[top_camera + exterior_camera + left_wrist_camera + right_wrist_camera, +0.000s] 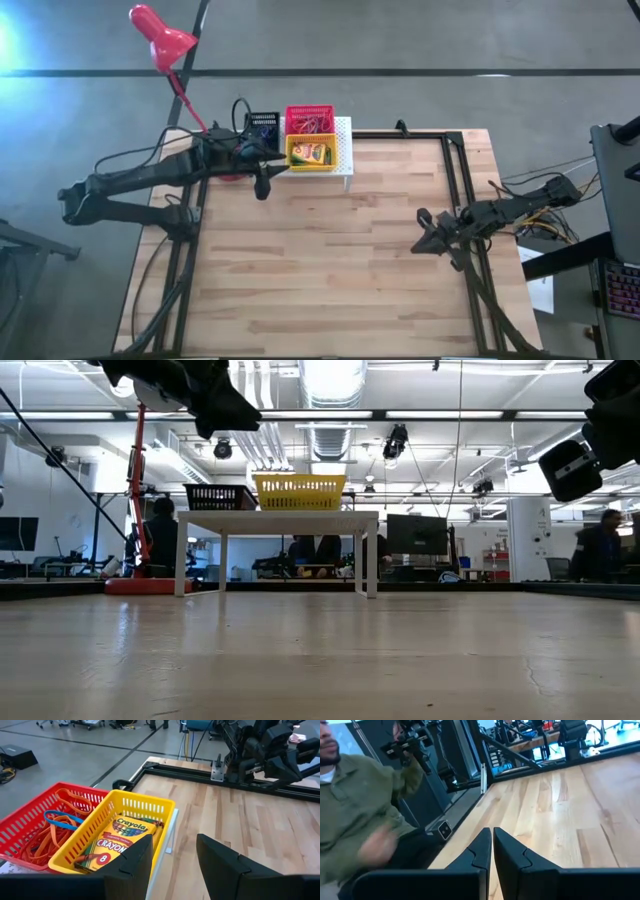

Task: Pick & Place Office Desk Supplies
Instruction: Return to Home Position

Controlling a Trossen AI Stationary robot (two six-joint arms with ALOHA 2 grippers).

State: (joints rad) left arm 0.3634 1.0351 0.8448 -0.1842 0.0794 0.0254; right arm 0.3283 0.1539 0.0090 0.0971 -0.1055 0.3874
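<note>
A white perforated stand [345,160] at the table's far edge carries a black basket [263,128], a red basket [25,822] with orange rubber bands [52,832] and a blue one, and a yellow basket [145,802]. A crayon box [117,842] lies flat in the yellow basket. My left gripper [175,862] hovers open just near-left of the stand, above table height, with nothing between its fingers. My right gripper [492,845] is shut and empty, raised over the table's right side [420,238].
A red desk lamp [160,35] stands at the far left corner, behind my left arm. Black frame rails [455,180] run along the table's right and far sides. A person in a green shirt [355,805] is beyond the table edge. Bare wood [330,270] spans the middle and near side.
</note>
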